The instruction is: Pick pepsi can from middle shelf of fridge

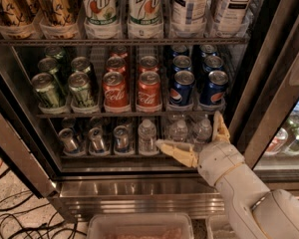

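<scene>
The fridge (139,185) stands open with three wire racks of drinks. The middle shelf (129,113) holds rows of green, red and blue cans. The front pepsi can (182,87) stands right of the red Coca-Cola cans (148,89), with a second blue can (213,87) beside it. My gripper (190,132) is open, its tan fingers (177,151) spread wide. It sits below the middle shelf, in front of the water bottles, lower right of the pepsi cans. It holds nothing.
Tall 7up and tea bottles (144,9) fill the top rack. Small water bottles (147,136) and silver cans (95,138) stand on the bottom rack. A steel door frame (269,83) rises at the right. A clear bin (139,228) lies below, cables (20,218) on the floor.
</scene>
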